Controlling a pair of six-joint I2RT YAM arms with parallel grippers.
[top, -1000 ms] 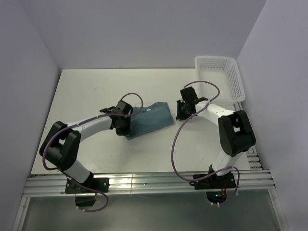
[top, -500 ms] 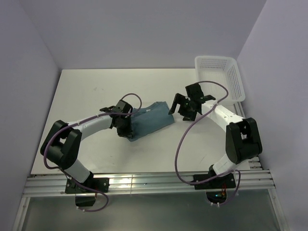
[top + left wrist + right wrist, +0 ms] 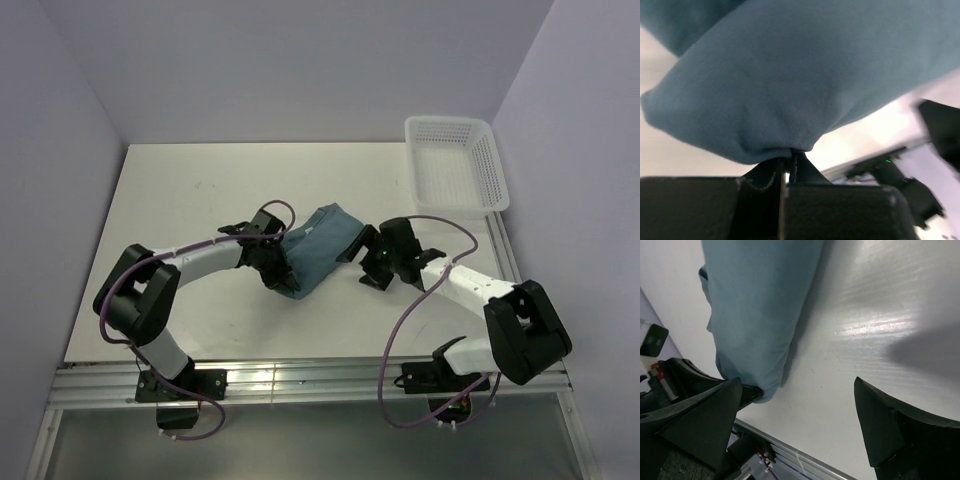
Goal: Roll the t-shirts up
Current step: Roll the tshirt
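Note:
The teal t-shirt (image 3: 318, 245) lies rolled into a bundle at the table's middle, slanting from upper right to lower left. My left gripper (image 3: 278, 270) is shut on the bundle's lower left end; in the left wrist view the cloth (image 3: 790, 75) bulges just above the pinched fingertips (image 3: 799, 167). My right gripper (image 3: 368, 262) stands wide open beside the bundle's right end, holding nothing. The right wrist view shows the t-shirt (image 3: 760, 315) at upper left, with bare table between the spread fingers (image 3: 880, 425).
A white mesh basket (image 3: 455, 165) stands at the back right corner of the white table (image 3: 180, 200). Grey walls close in the left, back and right sides. A metal rail (image 3: 300, 380) runs along the near edge by the arm bases.
My right gripper opened wide and swung down and left, close to the bundle's right end. The t-shirt bundle shifted and turned more upright in the view, still pinched by the left gripper.

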